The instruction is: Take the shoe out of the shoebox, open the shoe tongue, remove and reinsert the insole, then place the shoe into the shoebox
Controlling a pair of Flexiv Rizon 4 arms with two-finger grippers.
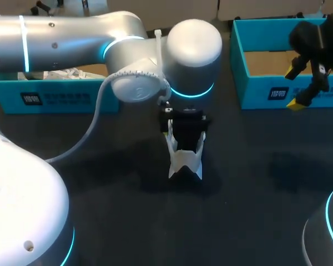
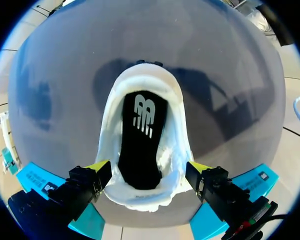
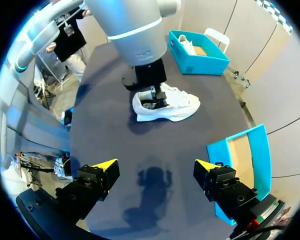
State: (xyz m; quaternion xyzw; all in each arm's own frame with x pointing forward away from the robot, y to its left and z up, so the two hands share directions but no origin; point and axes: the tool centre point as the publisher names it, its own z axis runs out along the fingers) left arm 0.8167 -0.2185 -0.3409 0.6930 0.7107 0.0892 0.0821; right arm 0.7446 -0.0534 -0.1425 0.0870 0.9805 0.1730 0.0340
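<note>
A white shoe point(image 1: 184, 162) stands on the dark table near the middle, its black insole point(image 2: 140, 145) lying inside. My left gripper point(image 1: 185, 145) hangs straight above the tongue. In the left wrist view my left gripper point(image 2: 147, 172) is open, its yellow tips flanking the tongue end of the shoe's opening. My right gripper point(image 1: 299, 87) is open and empty at the far right, by the front wall of the open blue shoebox point(image 1: 277, 88). In the right wrist view my right gripper point(image 3: 155, 170) is over bare table, the shoe point(image 3: 175, 107) well ahead of it.
A second blue shoebox point(image 1: 55, 97) stands at the back left with another white shoe inside; it also shows as the far box point(image 3: 200, 62) in the right wrist view. The near shoebox point(image 3: 235, 137) lies beside my right gripper's finger.
</note>
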